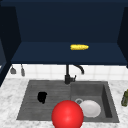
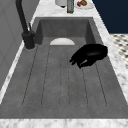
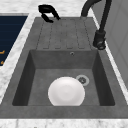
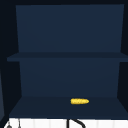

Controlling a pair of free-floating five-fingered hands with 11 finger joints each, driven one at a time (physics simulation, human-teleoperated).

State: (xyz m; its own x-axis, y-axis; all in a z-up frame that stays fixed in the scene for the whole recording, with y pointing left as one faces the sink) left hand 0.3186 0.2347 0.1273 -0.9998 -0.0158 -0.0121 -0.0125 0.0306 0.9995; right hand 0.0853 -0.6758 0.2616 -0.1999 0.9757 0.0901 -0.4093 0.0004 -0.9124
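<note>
Red ball (image 1: pixel 67 115): hanging closest to me in the front view, in the air near the camera, overlapping the near-left rim of the white plate (image 1: pixel 90 108). It is not touching the plate but hanging in front of it.

White plate: lying in the basin (image 3: pixel 37 75) on the right half of the sink, towards the front wall and just beside the drain. It is round, so it is showing no long axis and pointing no particular way. It is resting face up and close to flat.

Left hand (image 1: pixel 42 97): hovering over the ribbed drainboard (image 1: pixel 57 87) on the left half of the sink, near its front side. The fingers are curling under and gripping nothing.

Hand axis: in the left side view the hand is lying across the ribs, wrist towards the front edge and fingers (image 2: pixel 76 60) reaching towards the wall side, tips dipping down.

Plate from hand: lying to the hand's right and lower, past the step into the basin, well apart.

Faucet (image 1: pixel 68 75): standing at the back between drainboard and basin, with the spout arching over the basin.

Corn cob (image 1: pixel 79 47): lying on the cabinet shelf (image 1: pixel 50 53) above, long axis running left to right, well apart from the hand.
</note>
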